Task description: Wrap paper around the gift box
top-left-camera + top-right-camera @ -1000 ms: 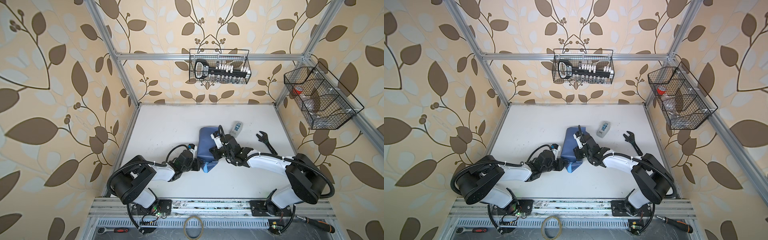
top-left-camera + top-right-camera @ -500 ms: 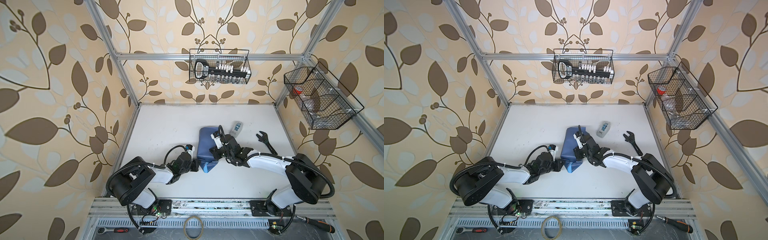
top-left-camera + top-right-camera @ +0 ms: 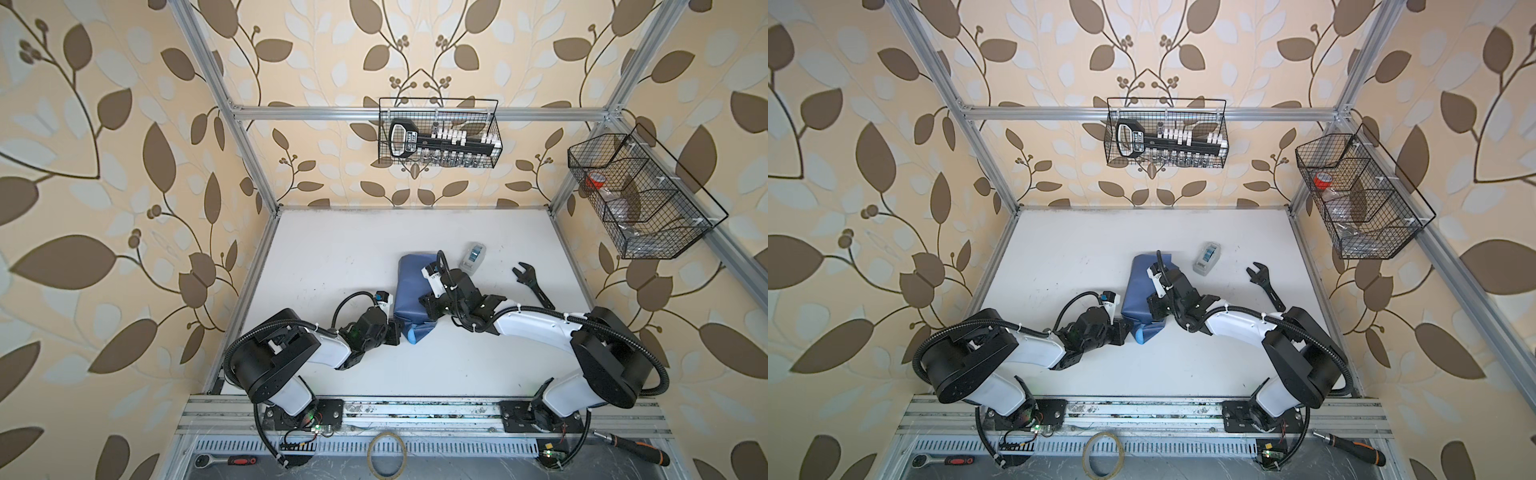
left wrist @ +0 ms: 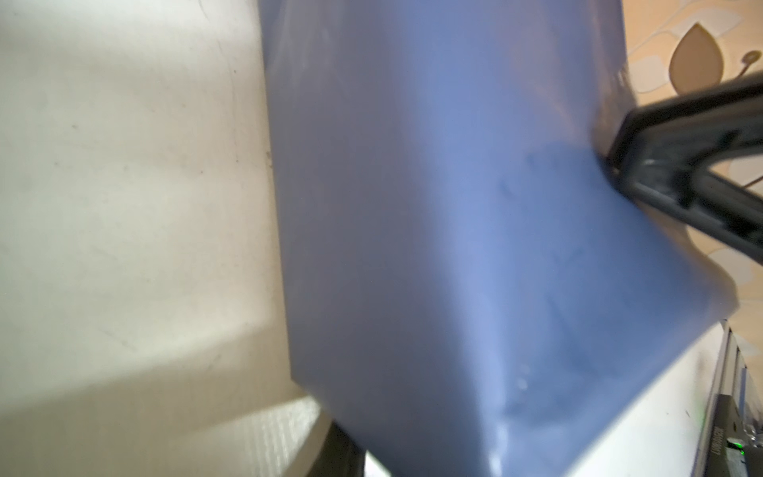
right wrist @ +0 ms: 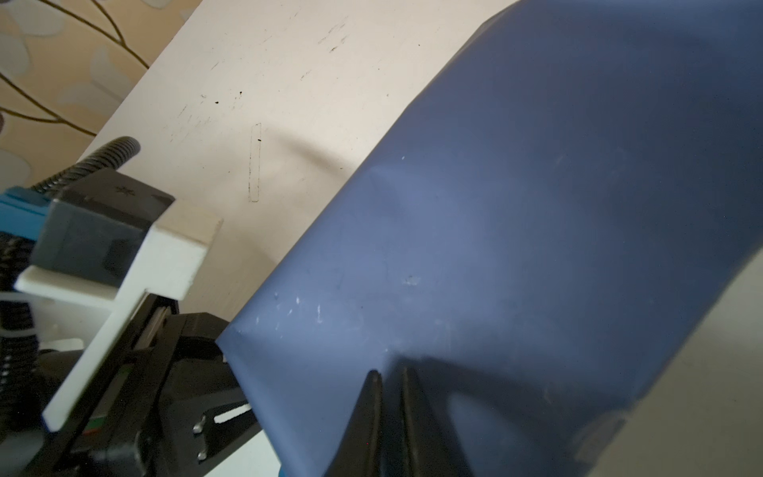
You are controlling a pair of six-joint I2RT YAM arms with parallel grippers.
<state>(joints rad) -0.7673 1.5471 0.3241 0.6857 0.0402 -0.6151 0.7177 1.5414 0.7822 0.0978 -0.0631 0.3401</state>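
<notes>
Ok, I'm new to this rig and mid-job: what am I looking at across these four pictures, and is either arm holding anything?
Two robot arms with two-fingered grippers work a white table. Both top views look down from overhead; each wrist picture comes from a camera on one arm. Mid-table lies blue paper, folded over something hidden. To its right lie a clear tape dispenser and a black adjustable wrench. The right gripper is slightly open, touching the paper; whether it pinches any is unclear. The left gripper sits at the paper's near corner, its jaws mostly hidden.
</notes>
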